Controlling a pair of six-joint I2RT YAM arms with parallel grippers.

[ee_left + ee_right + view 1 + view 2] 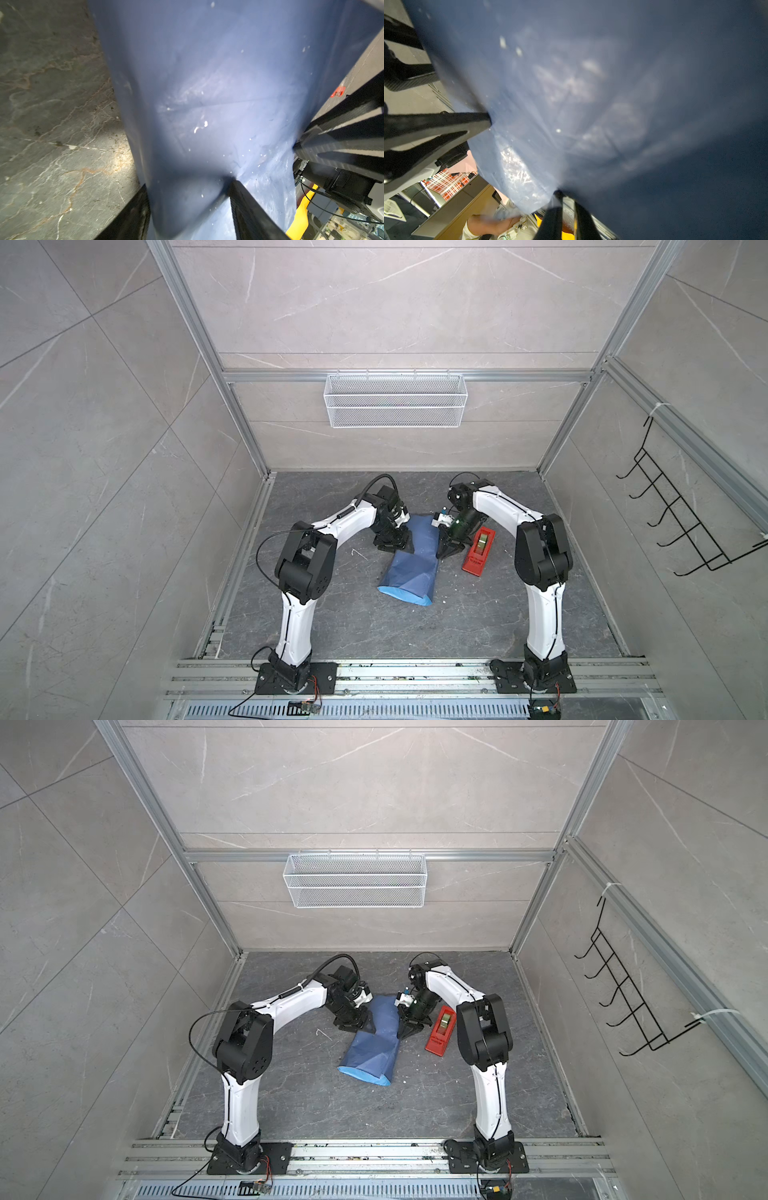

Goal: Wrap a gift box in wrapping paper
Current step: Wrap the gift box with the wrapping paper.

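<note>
The left gripper (394, 545) reaches in from the left at the far end of the wrapping paper (411, 568). Its fingers (245, 209) stand wide apart, one on each side of the paper-covered bulk. Both press into the sheet, so it reads as a clamp that pins the fold and keeps the bundle from sliding. The paper lies mid-table as a long creased bundle with its darker face up. It runs from between the two claws toward the near side, where a strip of the light blue face (401, 596) shows at the open end. The gift box is not visible, and I judge it sits under the far part of the paper, where the bundle is fullest. On the right edge of the paper, the right gripper (449, 551) has its fingers (553, 216) close together with a thin gap. Whether they pinch the edge, I cannot tell. The red tape dispenser (478, 549) lies just right of it, probably kept near for sealing the seam.
</note>
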